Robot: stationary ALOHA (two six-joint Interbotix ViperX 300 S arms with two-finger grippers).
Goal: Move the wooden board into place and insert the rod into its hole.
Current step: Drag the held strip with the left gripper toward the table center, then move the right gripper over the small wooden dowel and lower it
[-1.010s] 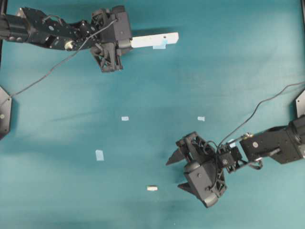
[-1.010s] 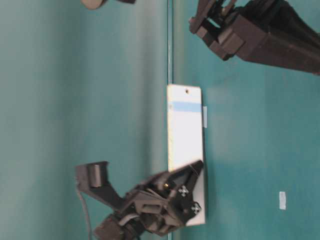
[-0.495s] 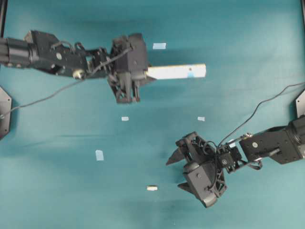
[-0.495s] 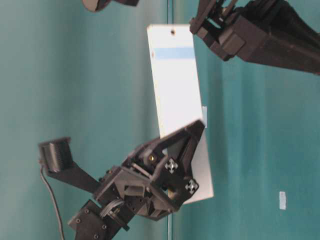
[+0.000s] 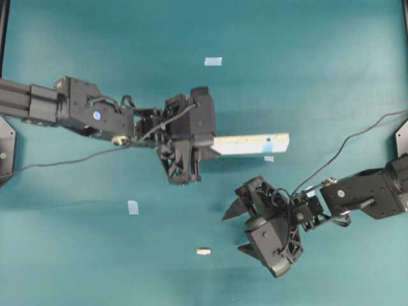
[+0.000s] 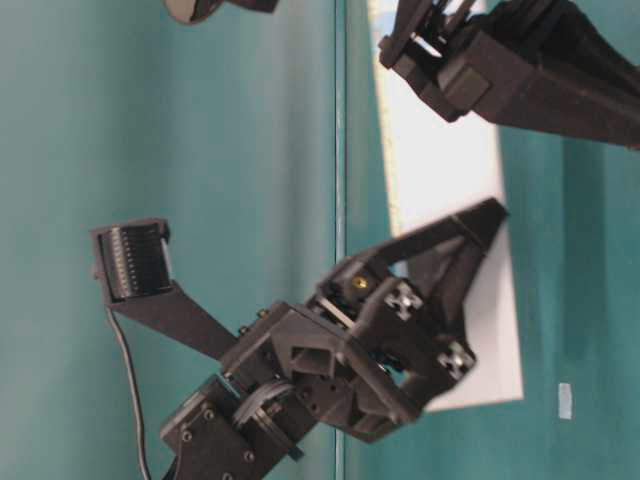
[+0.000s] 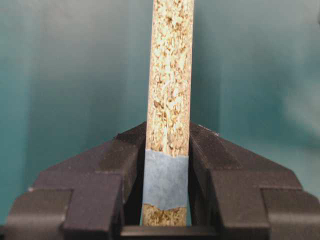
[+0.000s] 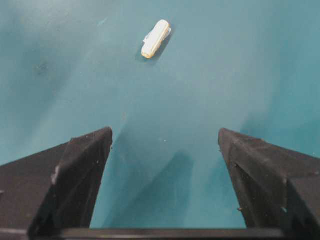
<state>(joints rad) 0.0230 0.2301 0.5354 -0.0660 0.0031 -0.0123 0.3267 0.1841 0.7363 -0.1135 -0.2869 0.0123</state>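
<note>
My left gripper (image 5: 210, 145) is shut on one end of the wooden board (image 5: 252, 143), holding it on edge above the table, its far end pointing right. The left wrist view shows the board's chipboard edge (image 7: 170, 75) clamped between both fingers of that gripper (image 7: 166, 145). The board also shows in the table-level view (image 6: 440, 200). I cannot make out the hole. The rod (image 5: 203, 251) lies on the table, left of my right gripper (image 5: 237, 233). That gripper (image 8: 165, 137) is open and empty, with the rod (image 8: 155, 38) ahead of it.
Small pale-blue tape squares lie on the teal table: one at the top (image 5: 213, 61), one at the lower left (image 5: 132, 207), one just under the board's far end (image 5: 269, 159). A blue tape strip (image 7: 166, 180) wraps the board near the jaws.
My left gripper has carried the board from the table's top edge down and to the right, toward the middle. The right arm and the rod have not moved.
</note>
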